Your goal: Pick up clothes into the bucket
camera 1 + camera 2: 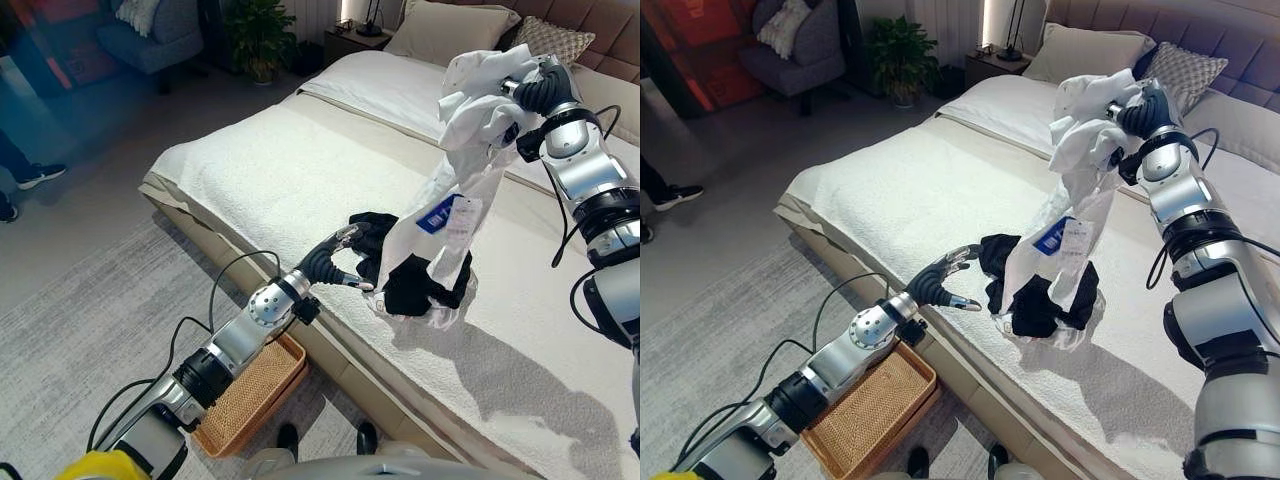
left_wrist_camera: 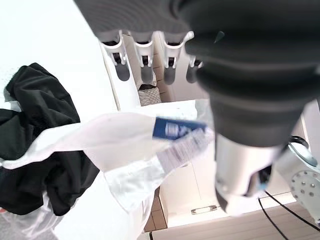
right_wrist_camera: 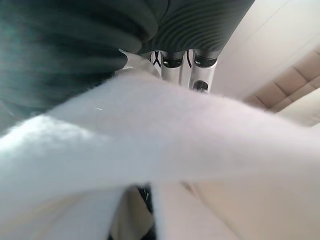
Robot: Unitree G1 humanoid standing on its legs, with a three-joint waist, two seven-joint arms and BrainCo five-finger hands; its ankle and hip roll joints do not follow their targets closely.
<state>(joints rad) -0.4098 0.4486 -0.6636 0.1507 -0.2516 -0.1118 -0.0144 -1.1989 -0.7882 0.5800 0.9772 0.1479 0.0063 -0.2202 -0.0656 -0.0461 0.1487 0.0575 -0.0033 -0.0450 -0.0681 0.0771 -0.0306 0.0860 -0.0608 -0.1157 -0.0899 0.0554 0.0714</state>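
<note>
White crumpled cloth garment (image 1: 470,150) hangs high over the cream-covered bed (image 1: 280,170), clenched in raised right hand (image 1: 530,95); its tail drapes onto black clothing heap (image 1: 410,285). Left hand (image 1: 340,258), fingers relaxed and holding nothing, reaches beside the heap. Woven wicker basket (image 1: 250,395) on floor near left.

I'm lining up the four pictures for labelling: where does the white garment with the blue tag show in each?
Left eye view: white garment hangs from the raised right robot hand over the bed.
Right eye view: same, right of centre.
Left wrist view: stretched across the middle.
Right wrist view: a white band across the picture.
Shared landmark: the blue tag in all but the right wrist view.
</note>
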